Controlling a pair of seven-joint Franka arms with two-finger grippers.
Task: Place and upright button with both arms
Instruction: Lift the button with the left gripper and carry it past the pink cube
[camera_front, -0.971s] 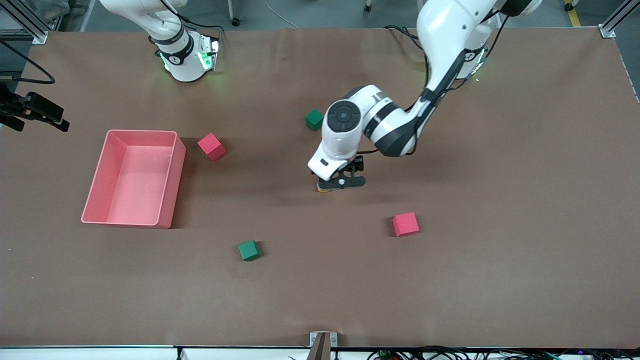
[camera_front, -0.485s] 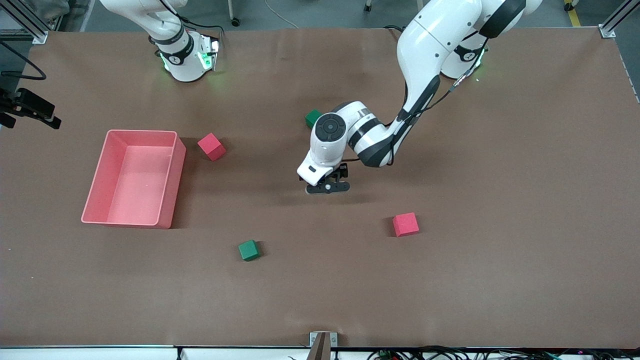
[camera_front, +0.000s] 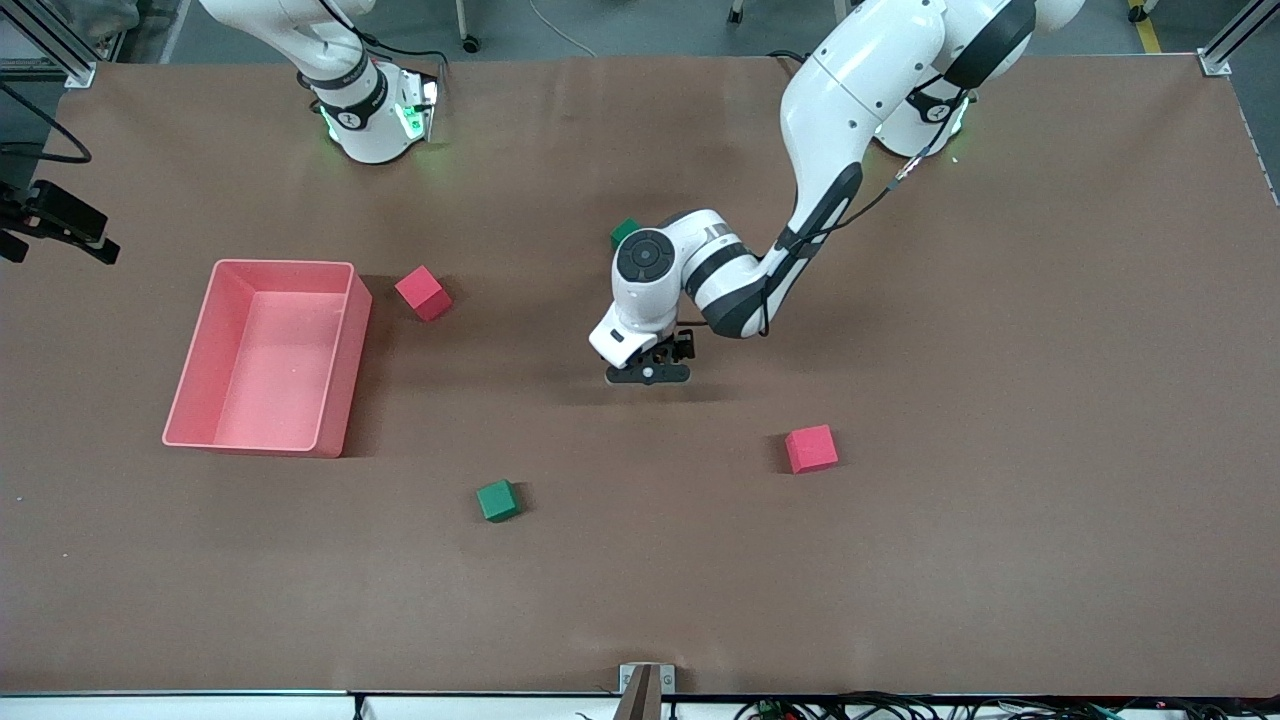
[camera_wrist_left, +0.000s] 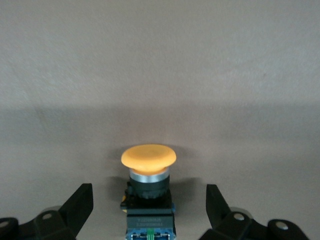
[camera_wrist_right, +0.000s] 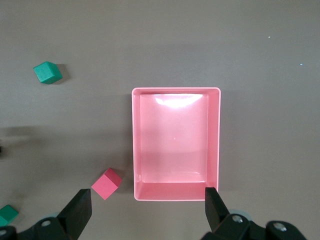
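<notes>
Left wrist view: left tool (camera_wrist_left: 149, 210) open astride button (camera_wrist_left: 148, 170).

You see a broad table (camera_front: 1000, 550) covered in a matte brown sheet that fills nearly the whole front view. Above the table's top edge lies a grey floor (camera_front: 620, 25), where a caster wheel (camera_front: 470, 43) stands and a yellow line (camera_front: 1148, 30) is painted toward the left arm's end. Aluminium frame rails (camera_front: 45, 40) meet the table's top corners. At the table's bottom edge a small metal bracket (camera_front: 645, 680) is set at mid-length, and beside it a tangle of cables (camera_front: 900, 708) runs along a white strip (camera_front: 180, 706). Even overhead light throws soft shadows on the sheet.
</notes>
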